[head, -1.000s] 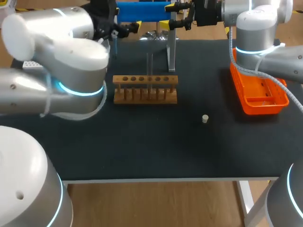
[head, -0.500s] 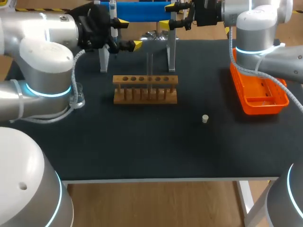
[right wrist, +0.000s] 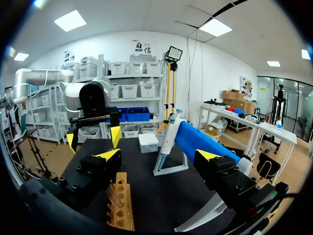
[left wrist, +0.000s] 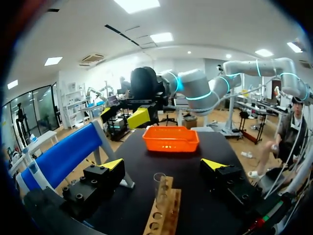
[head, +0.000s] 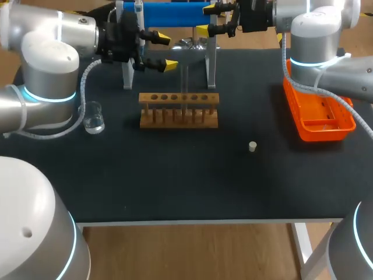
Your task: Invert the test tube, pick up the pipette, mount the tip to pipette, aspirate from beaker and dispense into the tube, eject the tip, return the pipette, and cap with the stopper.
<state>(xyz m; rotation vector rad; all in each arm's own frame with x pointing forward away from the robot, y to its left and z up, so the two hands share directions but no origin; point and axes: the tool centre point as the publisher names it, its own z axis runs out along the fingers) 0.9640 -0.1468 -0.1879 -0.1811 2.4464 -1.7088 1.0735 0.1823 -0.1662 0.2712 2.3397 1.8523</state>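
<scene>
On table [head: 175, 181] (head view only) — beaker [head: 93, 119] | stopper [head: 252, 146] | left tool [head: 166, 51] spread

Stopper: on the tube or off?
Off. The stopper lies on the table, apart from the wooden rack where the test tube stands with an open top.

**Hidden and cut off**

From above, the blue stand [head: 175, 13] runs off the far edge, and the pipette [head: 139, 8] in it is partly lost against the body of the left gripper [head: 166, 51]. The right arm [head: 315, 35] covers the far end of the orange tray [head: 319, 129]. The test tube [head: 185, 79] is a faint streak (clear glass, after all); its contents cannot be told. The stopper [head: 252, 146] is too small to tell which end is up.
</scene>
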